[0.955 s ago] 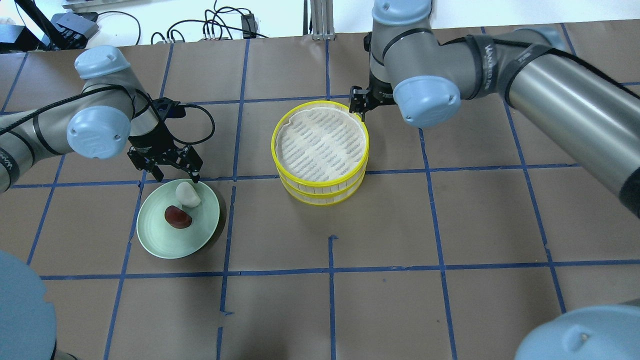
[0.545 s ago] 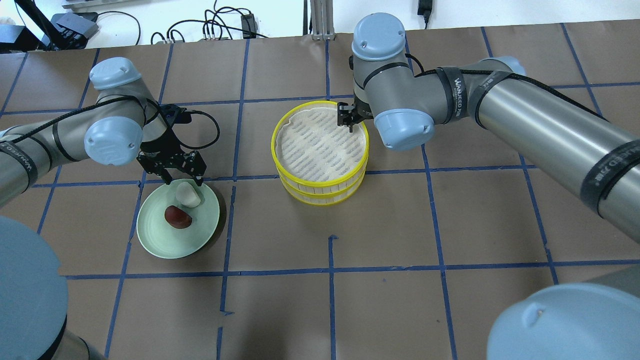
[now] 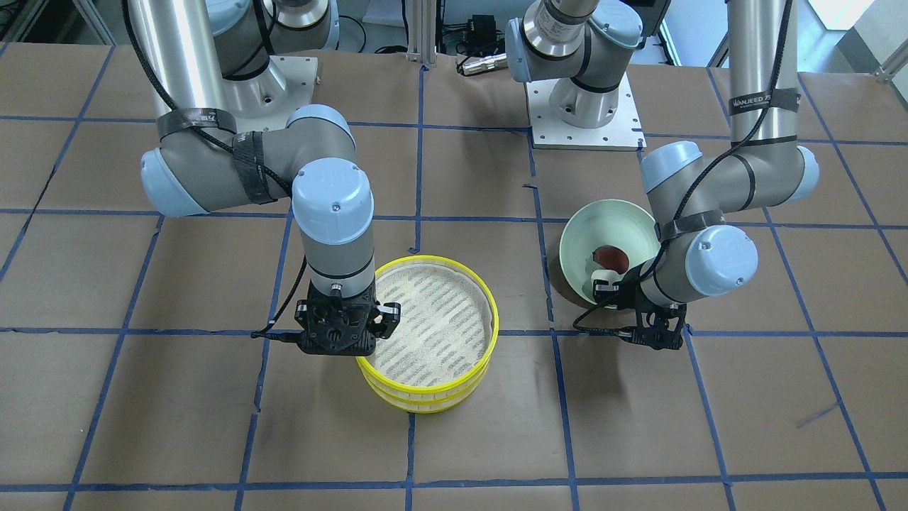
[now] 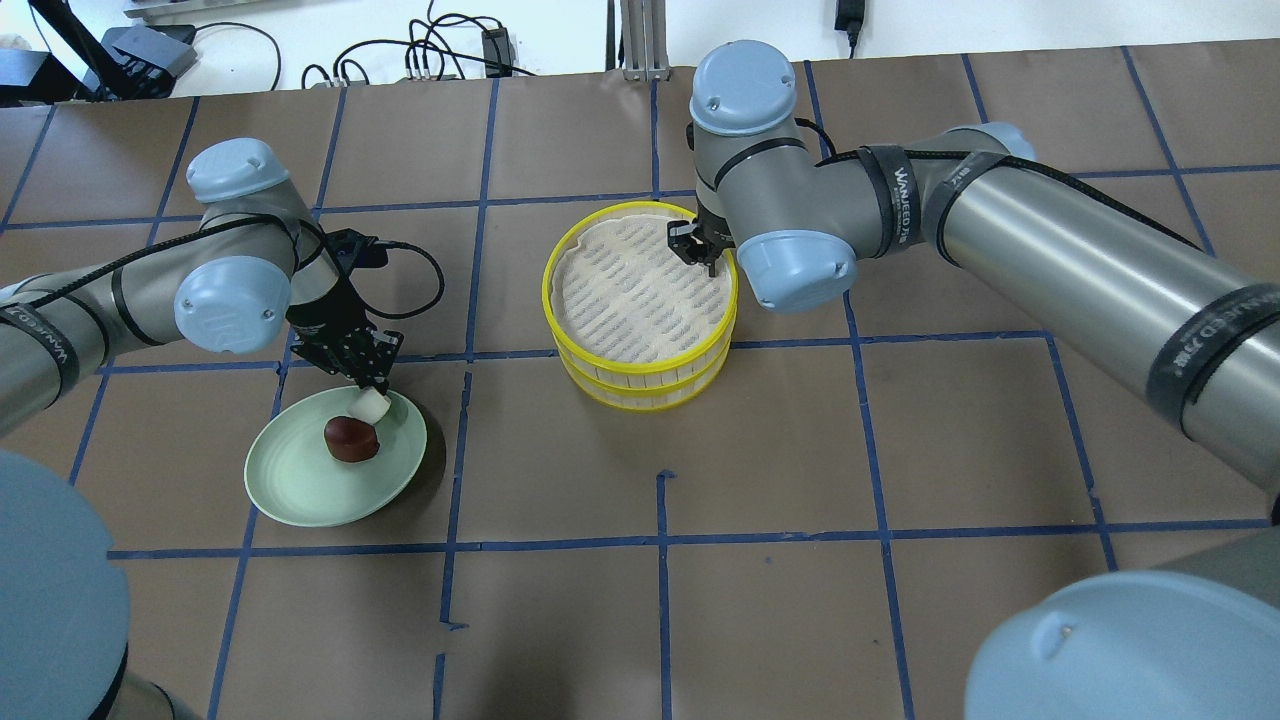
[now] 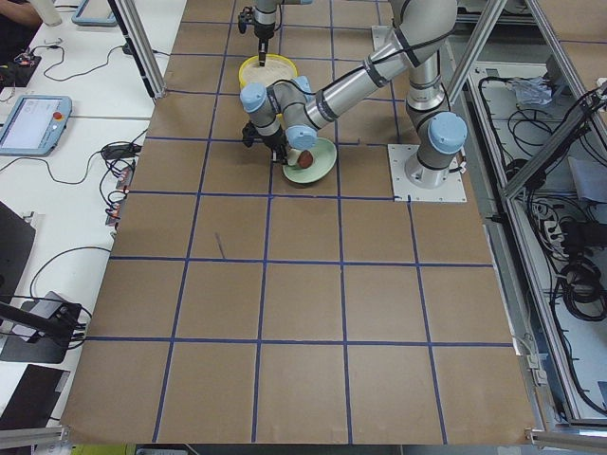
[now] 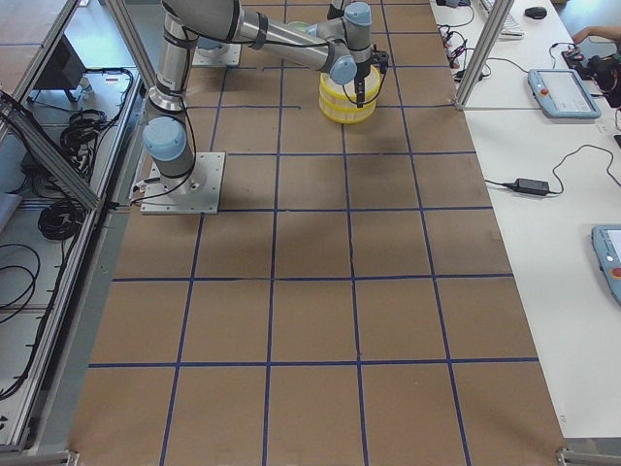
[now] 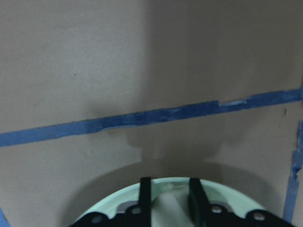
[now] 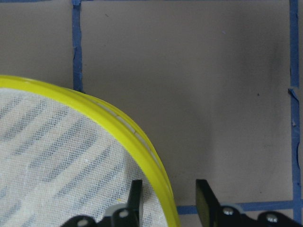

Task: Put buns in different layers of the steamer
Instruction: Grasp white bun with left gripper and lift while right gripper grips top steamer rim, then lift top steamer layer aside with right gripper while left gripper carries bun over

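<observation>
The steamer is two stacked yellow-rimmed trays, the top tray (image 4: 552,310) on the lower tray (image 4: 640,397), both empty of buns. My right gripper (image 4: 700,250) is open at the top tray's far right edge, one finger inside the rim (image 8: 156,170) and one outside. My left gripper (image 4: 368,385) is shut on the white bun (image 4: 369,405) over the pale green plate (image 4: 290,480). In the left wrist view the white bun (image 7: 168,208) fills the gap between the fingers (image 7: 144,196). The reddish-brown bun (image 4: 350,440) lies on the plate beside it. In the front view the plate (image 3: 603,220) looks tipped.
The brown paper table has a blue tape grid. Cables (image 4: 430,50) lie along the far edge. The arm bases (image 3: 582,106) stand at the robot's side. Open table lies in front of the steamer and to its right.
My left gripper came down and closed on the white bun; the plate slid left and toward the robot. My right gripper moved left and lowered over the top tray's rim.
</observation>
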Robot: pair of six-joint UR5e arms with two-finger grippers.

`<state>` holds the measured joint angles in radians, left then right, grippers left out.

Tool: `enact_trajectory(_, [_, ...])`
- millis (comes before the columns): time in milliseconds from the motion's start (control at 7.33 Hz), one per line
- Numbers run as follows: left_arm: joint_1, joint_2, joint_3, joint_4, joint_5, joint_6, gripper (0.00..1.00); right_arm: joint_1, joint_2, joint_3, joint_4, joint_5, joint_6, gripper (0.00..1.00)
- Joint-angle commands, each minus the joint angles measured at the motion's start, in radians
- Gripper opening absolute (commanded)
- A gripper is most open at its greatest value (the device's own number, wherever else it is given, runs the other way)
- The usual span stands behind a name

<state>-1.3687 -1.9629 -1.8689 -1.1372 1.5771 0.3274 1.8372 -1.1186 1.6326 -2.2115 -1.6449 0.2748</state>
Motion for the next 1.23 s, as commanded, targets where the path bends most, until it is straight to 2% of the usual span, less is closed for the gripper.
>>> enact_trajectory(0, [-0.001,0.024,0.017,0.008,-0.002,0.002,0.04,0.000,-0.010,0.001,0.010,-0.001,-0.002,0.08])
enact_trajectory(409, [-0.015,0.036,0.137,-0.050,-0.005,-0.010,0.04,-0.001,-0.036,-0.002,0.016,-0.003,-0.002,0.08])
enact_trajectory(682, [-0.039,0.044,0.140,-0.050,-0.014,-0.065,0.04,-0.036,-0.127,-0.008,0.133,-0.004,-0.053,0.09])
enact_trajectory(955, [-0.197,0.091,0.196,-0.052,-0.016,-0.238,0.05,-0.181,-0.191,-0.008,0.191,0.032,-0.176,0.09])
enact_trajectory(1091, [-0.267,0.088,0.230,-0.049,-0.060,-0.337,0.05,-0.246,-0.216,-0.008,0.200,0.034,-0.271,0.09])
